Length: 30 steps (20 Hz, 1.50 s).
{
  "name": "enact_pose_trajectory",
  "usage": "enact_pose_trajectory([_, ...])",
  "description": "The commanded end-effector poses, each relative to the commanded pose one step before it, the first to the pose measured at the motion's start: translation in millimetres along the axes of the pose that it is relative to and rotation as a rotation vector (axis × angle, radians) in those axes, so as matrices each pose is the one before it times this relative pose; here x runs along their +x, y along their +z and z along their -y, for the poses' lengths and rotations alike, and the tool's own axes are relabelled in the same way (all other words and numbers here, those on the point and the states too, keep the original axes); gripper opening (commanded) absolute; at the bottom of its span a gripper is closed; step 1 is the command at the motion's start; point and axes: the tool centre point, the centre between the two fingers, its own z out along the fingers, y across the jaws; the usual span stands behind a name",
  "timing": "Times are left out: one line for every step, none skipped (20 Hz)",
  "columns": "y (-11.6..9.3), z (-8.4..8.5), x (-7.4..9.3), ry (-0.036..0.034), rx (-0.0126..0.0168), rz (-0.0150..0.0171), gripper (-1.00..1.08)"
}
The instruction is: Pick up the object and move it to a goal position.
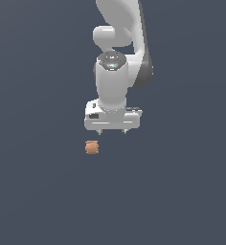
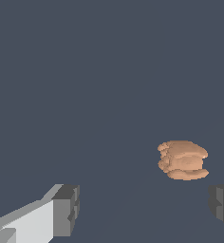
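The object (image 1: 91, 147) is a small orange-brown, lumpy, ridged block lying on the dark grey surface. My white gripper (image 1: 112, 132) hangs above it, a little toward the exterior view's right, with only the short fingertips showing under the hand. In the wrist view the object (image 2: 182, 160) lies off to one side, near one dark fingertip (image 2: 221, 205); the other fingertip (image 2: 66, 210) stands far from it. The jaws are wide apart and hold nothing.
The white arm (image 1: 119, 43) rises behind the gripper to the top of the exterior view. A flat dark grey surface (image 1: 182, 191) fills both views, with no other object on it.
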Motion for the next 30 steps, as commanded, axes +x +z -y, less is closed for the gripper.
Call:
enact_pose_trajectory([14.15, -15.79, -1.02, -0.00026, -0.0004, 0.00815, 1.0])
enact_pose_trajectory([6.9, -7.64, -0.56, -0.00077, 0.00003, 0.0035, 1.0])
enact_pose_trajectory([7.6, -8.36, -0.79, -0.00085, 0.0001, 0.00387, 1.0])
enact_pose_trajectory([8.32, -9.07, -1.07, -0.00094, 0.00019, 0.00426, 1.0])
enact_pose_trajectory([8.44, -9.23, -1.33, -0.00093, 0.00028, 0.00426, 1.0])
enact_pose_trajectory([7.8, -8.48, -1.43, -0.00086, 0.00033, 0.00392, 1.0])
enact_pose_trajectory([7.12, -7.73, -1.48, -0.00078, 0.00037, 0.00355, 1.0])
enact_pose_trajectory([6.45, -6.97, -1.47, -0.0007, 0.00039, 0.00321, 1.0])
enact_pose_trajectory([5.81, -6.21, -1.43, -0.00064, 0.0004, 0.00291, 1.0])
enact_pose_trajectory([5.14, -5.46, -1.34, -0.00057, 0.00039, 0.00258, 1.0])
enact_pose_trajectory([4.38, -4.73, -1.25, -0.00046, 0.00034, 0.00211, 1.0])
enact_pose_trajectory([3.77, -3.98, -1.09, -0.00041, 0.00032, 0.00188, 1.0])
enact_pose_trajectory([3.06, -3.25, -0.93, -0.00033, 0.00027, 0.00149, 1.0])
enact_pose_trajectory([2.38, -2.53, -0.74, -0.00025, 0.00021, 0.00115, 1.0])
enact_pose_trajectory([1.77, -1.79, -0.53, -0.00021, 0.00018, 0.00094, 1.0])
enact_pose_trajectory([0.7, -1.14, -0.39, 0.0, 0.0, 0.0, 1.0])
enact_pose_trajectory([0.66, -0.3, -0.05, -0.00015, 0.00013, 0.00066, 1.0])
enact_pose_trajectory([-1.3, 1.05, -0.09, 0.00229, -0.0003, 0.00063, 1.0])
enact_pose_trajectory([0.4, -0.02, -0.01, 0.0, 0.0, 0.0, 1.0])
enact_pose_trajectory([1.2, -0.05, -0.03, 0.0, 0.0, 0.0, 1.0])
enact_pose_trajectory([1.99, -0.08, -0.06, 0.0, 0.0, 0.0, 1.0])
enact_pose_trajectory([2.78, -0.12, -0.08, 0.0, 0.0, 0.0, 1.0])
enact_pose_trajectory([3.55, -0.15, -0.12, 0.0, 0.0, 0.0, 1.0])
enact_pose_trajectory([4.22, 0.22, -0.09, -0.00066, 0.0001, -0.00019, 1.0])
enact_pose_trajectory([5.07, -0.2, -0.2, 0.0, 0.0, 0.0, 1.0])
enact_pose_trajectory([5.79, -0.23, -0.25, 0.0, 0.0, 0.0, 1.0])
enact_pose_trajectory([5.98, 0.16, -0.18, -0.00066, 0.0001, -0.00019, 1.0])
enact_pose_trajectory([5.33, -0.22, -0.2, 0.0, 0.0, 0.0, 1.0])
enact_pose_trajectory([4.52, -0.2, -0.11, 0.0, 0.0, 0.0, 1.0])
enact_pose_trajectory([3.65, 0.1, 0.04, -0.00047, 0.00007, -0.00013, 1.0])
